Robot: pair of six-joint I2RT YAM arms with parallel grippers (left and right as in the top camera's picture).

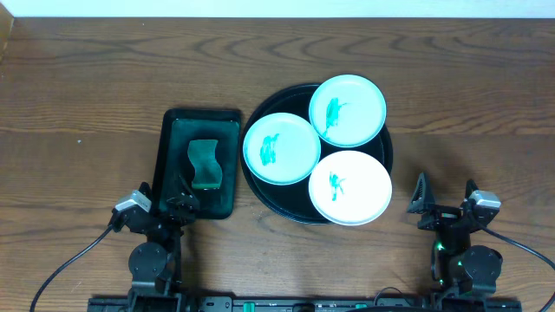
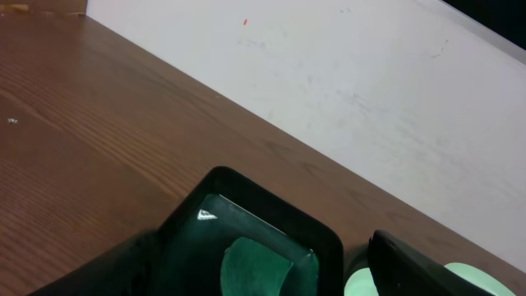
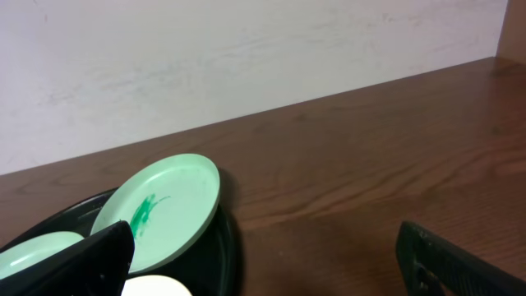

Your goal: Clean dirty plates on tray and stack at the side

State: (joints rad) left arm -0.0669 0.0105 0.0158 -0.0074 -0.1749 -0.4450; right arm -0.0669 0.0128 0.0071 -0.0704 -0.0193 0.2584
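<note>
Three plates sit on the round black tray [image 1: 276, 102], mid-tabletop, a little right of centre, and every one is dirty. The far plate [image 1: 347, 109] is white with a pale teal rim and has a teal-green smear left of its middle. In the right wrist view it sits tilted, its right edge lifted above the tray's rim. The left plate [image 1: 281, 148] has a broader smear near its centre and reaches the tray's left rim. The near plate [image 1: 350, 187] has the smallest mark, and its near edge overhangs the tray's near rim. All three crowd together, edges touching or overlapping.

Now the tools. The right tool [image 1: 445, 195] hangs over bare tabletop [image 1: 87, 87], just right of the near plate and apart from it. Its fingers are spread wide with nothing between them. From its own camera, the tilted far plate lies ahead and to the left.

The left tool [image 1: 165, 198] is over at the near left. It hovers at the near end of the rectangular green tray [image 1: 173, 130], which holds a green sponge [image 1: 204, 163]. Its fingers are also wide apart and empty. The plates lie to its right, beyond the green tray, the left plate closest. Neither tool touches a plate.
</note>
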